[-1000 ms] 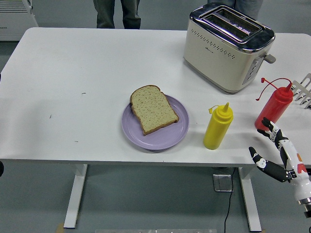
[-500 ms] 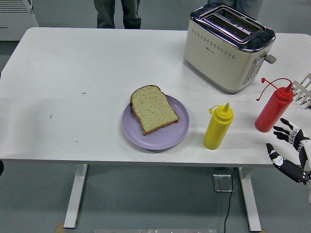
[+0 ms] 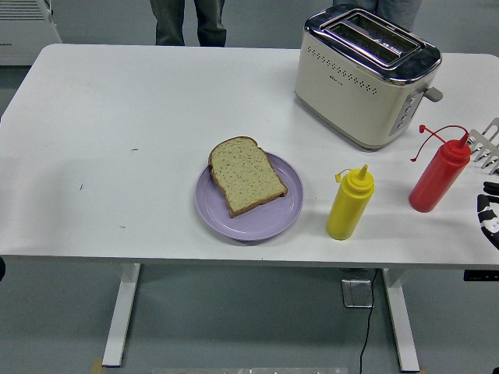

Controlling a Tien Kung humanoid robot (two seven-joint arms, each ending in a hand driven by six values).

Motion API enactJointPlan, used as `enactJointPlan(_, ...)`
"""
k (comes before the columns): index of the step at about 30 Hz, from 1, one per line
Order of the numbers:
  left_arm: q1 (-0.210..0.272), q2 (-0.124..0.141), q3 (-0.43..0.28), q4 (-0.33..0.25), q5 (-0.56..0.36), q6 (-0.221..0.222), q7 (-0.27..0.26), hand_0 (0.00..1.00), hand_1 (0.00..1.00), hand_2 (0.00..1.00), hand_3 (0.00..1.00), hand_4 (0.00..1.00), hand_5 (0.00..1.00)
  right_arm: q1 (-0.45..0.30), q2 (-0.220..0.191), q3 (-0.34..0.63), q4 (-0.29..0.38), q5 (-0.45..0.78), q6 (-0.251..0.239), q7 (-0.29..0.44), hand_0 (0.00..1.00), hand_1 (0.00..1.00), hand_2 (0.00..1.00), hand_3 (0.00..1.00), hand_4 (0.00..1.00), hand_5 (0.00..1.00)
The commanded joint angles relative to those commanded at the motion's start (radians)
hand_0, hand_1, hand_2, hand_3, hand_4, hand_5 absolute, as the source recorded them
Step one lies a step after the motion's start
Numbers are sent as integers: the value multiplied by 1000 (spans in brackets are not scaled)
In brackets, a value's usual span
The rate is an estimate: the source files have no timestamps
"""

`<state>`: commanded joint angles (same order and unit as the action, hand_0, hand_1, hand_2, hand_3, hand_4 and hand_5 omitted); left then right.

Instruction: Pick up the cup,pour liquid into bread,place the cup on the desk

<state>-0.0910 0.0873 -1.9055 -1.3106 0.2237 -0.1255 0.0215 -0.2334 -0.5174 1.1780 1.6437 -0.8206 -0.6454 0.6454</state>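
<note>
Bread slice (image 3: pixel 246 177) lying flat on purple plate (image 3: pixel 257 221), near table's front edge. Right of plate, yellow squeeze bottle (image 3: pixel 350 202) upright; further right, red squeeze bottle (image 3: pixel 440 175), cap open. Behind these, toaster (image 3: pixel 365 72), slots seemingly empty. Right hand (image 3: pixel 490 218) barely visible at picture's right edge, beyond red bottle; fingers' state not possible to tell.

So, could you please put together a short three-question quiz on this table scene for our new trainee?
1. True or false: the bread slice lies on the purple plate.
2. Which bottle stands nearer the plate? A) the red squeeze bottle B) the yellow squeeze bottle
3. Fill in: behind both bottles stands a cream-coloured ____.

Key: 1 true; 2 B; 3 toaster. Neither bottle is held; the right hand barely shows at the right edge.
</note>
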Motion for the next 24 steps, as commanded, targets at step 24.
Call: enactJointPlan(24, 9, -6, -1, 2, 0, 0, 0, 827, 818, 859, 816, 653, 998, 248, 84, 398, -159, 663, 454, -205, 731, 717, 758, 795, 533, 307)
